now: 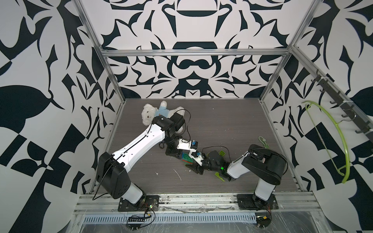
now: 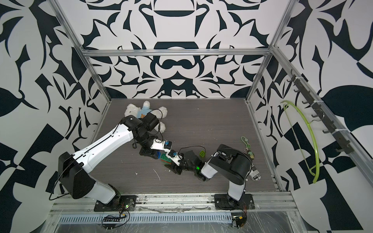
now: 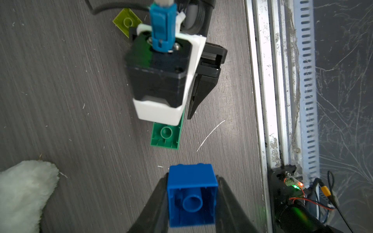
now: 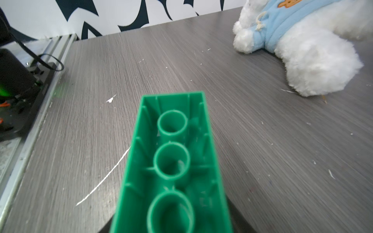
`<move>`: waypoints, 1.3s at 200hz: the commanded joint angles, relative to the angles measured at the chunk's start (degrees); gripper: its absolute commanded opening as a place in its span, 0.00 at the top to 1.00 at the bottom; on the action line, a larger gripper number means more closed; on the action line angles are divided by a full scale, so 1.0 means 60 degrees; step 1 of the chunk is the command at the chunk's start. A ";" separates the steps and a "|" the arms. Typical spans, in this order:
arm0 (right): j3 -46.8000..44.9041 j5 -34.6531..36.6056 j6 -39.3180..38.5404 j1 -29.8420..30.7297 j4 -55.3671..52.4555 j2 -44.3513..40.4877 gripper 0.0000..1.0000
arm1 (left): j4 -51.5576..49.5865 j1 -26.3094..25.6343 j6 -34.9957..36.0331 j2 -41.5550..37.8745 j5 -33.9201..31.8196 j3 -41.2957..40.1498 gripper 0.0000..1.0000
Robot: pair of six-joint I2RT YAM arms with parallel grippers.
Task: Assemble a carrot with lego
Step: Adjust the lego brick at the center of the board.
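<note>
Lego blue brick (image 3: 192, 201) pinched between left gripper (image 3: 192, 177) fingers, hollow underside facing wrist camera. Right gripper (image 4: 171, 211) straddles dark green oblong brick (image 4: 171, 157), underside up; clamped or loose, cannot tell. Both mid-table (image 1: 222, 121). Lime brick (image 1: 222, 153) just beyond right arm. Teddy bear (image 1: 149, 115) far left.

Open table (image 1: 222, 121) spans the far middle. The white teddy bear (image 1: 149, 116) blocks the far left, the green keychain (image 1: 262, 140) and a lime brick (image 1: 222, 153) the right.

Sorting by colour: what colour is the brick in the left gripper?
Blue; the brick shows best in the left wrist view.
</note>
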 commanded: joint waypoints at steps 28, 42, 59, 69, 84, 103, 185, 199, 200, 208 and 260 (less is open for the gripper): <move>-0.0482 0.0161 0.0175 -0.0094 0.1411 -0.0186 0.40 | -0.0105 0.0037 -0.0070 0.0065 0.0189 0.0135 1.00; -0.0630 0.0210 0.0200 -0.0094 0.1719 -0.0149 0.40 | -0.0091 0.0037 -0.0078 0.0089 0.0183 0.0121 1.00; -0.0764 0.0211 0.0262 -0.0102 0.1808 -0.0265 0.40 | -0.0080 0.0035 -0.0091 0.0120 0.0183 0.0137 1.00; -0.0836 0.0250 0.0287 -0.0094 0.1896 -0.0310 0.40 | -0.0042 0.0034 -0.0108 0.0166 0.0249 0.0133 1.00; -0.0939 0.0326 0.0307 -0.0092 0.2240 -0.0239 0.40 | 0.0019 0.0023 -0.0193 0.0230 0.0537 0.0120 1.00; -0.1037 0.0447 0.0249 -0.0094 0.2551 -0.0193 0.42 | 0.0019 -0.0021 -0.0278 0.0349 0.0724 0.0133 1.00; -0.1090 0.0427 0.0243 -0.0094 0.2994 0.0055 0.48 | -0.0071 -0.0718 -0.0298 0.1275 0.0753 0.0708 1.00; -0.1087 0.0430 0.0210 -0.0094 0.2994 0.0082 0.49 | -0.0026 -0.0818 -0.0226 0.1436 0.0719 0.0792 1.00; -0.1089 0.0430 0.0214 -0.0094 0.2994 0.0076 0.49 | -0.0011 -0.0823 -0.0218 0.1441 0.0715 0.0808 1.00; -0.1076 0.0403 0.0201 -0.0095 0.2994 0.0073 0.50 | 0.0060 -0.0840 -0.0210 0.1522 0.0625 0.0824 1.00; -0.1065 0.0459 0.0167 -0.0094 0.2994 0.0185 0.51 | -0.0094 -0.1017 0.0325 0.2014 0.0187 0.1113 1.00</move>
